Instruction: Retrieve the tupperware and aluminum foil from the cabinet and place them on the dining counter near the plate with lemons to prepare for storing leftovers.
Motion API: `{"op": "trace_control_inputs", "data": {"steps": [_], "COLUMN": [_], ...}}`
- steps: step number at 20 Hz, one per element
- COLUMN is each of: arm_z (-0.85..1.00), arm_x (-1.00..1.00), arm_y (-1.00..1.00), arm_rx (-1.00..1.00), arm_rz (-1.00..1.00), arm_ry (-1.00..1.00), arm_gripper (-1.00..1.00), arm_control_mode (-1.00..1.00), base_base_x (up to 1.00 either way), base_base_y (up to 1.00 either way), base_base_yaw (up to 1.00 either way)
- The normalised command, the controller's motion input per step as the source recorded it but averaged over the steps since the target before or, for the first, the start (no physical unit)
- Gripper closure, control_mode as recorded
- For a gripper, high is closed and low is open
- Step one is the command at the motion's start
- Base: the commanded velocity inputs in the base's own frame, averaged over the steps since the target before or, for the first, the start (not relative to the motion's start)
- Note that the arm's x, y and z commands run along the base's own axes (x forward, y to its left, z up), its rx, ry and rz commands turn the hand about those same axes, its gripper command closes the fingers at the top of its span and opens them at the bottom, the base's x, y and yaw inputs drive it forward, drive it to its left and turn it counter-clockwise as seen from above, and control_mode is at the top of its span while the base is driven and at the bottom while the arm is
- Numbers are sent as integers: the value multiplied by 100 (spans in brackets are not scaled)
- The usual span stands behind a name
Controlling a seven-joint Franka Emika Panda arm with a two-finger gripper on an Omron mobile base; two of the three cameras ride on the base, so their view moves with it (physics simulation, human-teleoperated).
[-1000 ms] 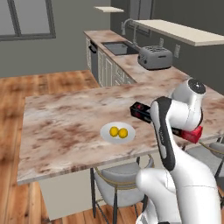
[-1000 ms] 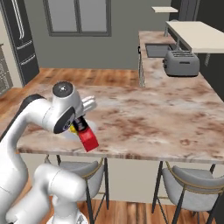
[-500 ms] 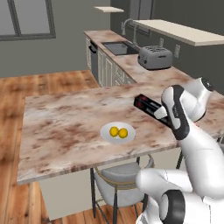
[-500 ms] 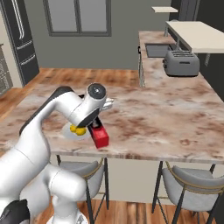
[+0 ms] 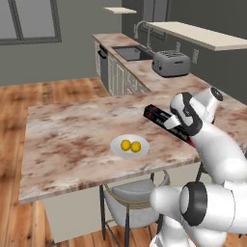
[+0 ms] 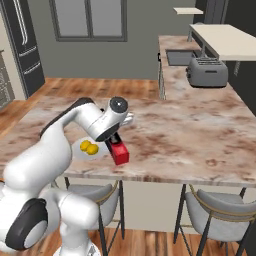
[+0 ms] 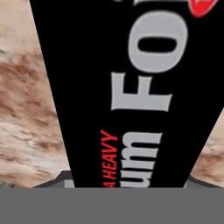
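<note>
My gripper (image 5: 182,126) is shut on the aluminum foil (image 5: 161,118), a long black box with white lettering and a red end (image 6: 119,152). I hold it roughly level, low over the dining counter (image 5: 72,135), just right of the plate (image 5: 119,149). Two lemons (image 5: 131,145) lie on that white plate, and they also show beside my wrist in the right base view (image 6: 89,147). In the hand view the foil box (image 7: 131,87) runs up between my fingers over marbled stone. The tupperware and the cabinet are out of view.
A grey toaster (image 5: 170,62) and a sink (image 5: 128,52) sit on the back worktop. Grey stools (image 5: 130,205) (image 6: 215,210) stand under the counter's near edge. A dark fridge (image 6: 22,45) stands far left. Bare stone lies left of the plate.
My arm has moved a little further across the counter, carrying the foil box just past the plate with lemons. The plate and lemons have stayed put.
</note>
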Motion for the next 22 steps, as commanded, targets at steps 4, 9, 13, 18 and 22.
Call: {"op": "trace_control_inputs", "data": {"steps": [4,9,13,18,22], "arm_z": [-44,-49,-51,-48,-39], "arm_x": [51,51,51,54,59], "arm_y": [0,0,0,0,0], "arm_rx": [0,0,0,0,0], "arm_rz": [0,0,0,0,0], "arm_ry": [0,0,0,0,0], "arm_gripper": [100,100,100,100,100], "arm_control_mode": [-100,-100,-100,-100,-100], "base_base_x": [0,0,0,0,0], "base_base_y": [0,0,0,0,0], "base_base_yaw": [0,0,0,0,0]}}
